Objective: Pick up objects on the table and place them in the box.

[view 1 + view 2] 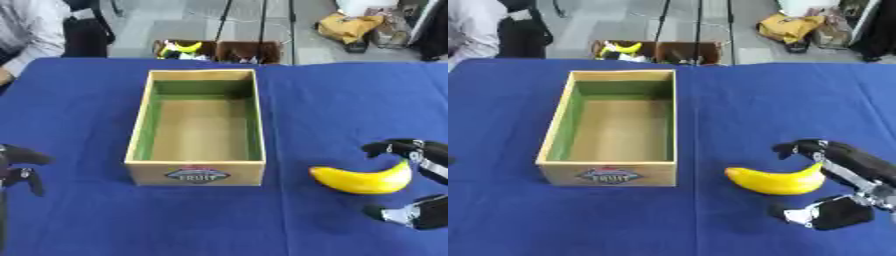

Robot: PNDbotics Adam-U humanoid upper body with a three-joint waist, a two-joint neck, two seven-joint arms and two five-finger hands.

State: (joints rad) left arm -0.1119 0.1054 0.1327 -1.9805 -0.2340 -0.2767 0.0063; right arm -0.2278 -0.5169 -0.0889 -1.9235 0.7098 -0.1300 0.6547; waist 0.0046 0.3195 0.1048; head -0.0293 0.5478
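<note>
A smooth blue cloth covers the tabletop (350,100), lying flat with few wrinkles. Near its middle stands a rectangular wooden box (197,172), open at the top, its long sides running away from the robot. The walls are pale wood outside and green on the inside faces, the floor is plain tan board, and a dark label sits on the near wall. Nothing lies inside it.

1 banana (776,181) lies on the cloth to the right of the box's near corner, apart from it. It is glossy yellow, curved like a crescent with the tips turned upward, the stem end toward the right.

The right hand (846,212) is black with silver parts and sits at the banana's right end. Its fingers (811,148) arch over the far side of the stem end, while the thumb (798,215) lies on the near side, below the fruit. The hand is spread around the banana's end, not pinching it; whether a finger touches the stem I cannot tell.

The left hand (19,172) shows at the left edge, low, well away from the box, its dark fingers loosely bent and holding nothing.

Bare cloth lies between banana and box, and wide open cloth stretches right of the box up to the far edge. Beyond that edge 2 cartons (219,51) stand on the floor, 1 holding something yellow.
</note>
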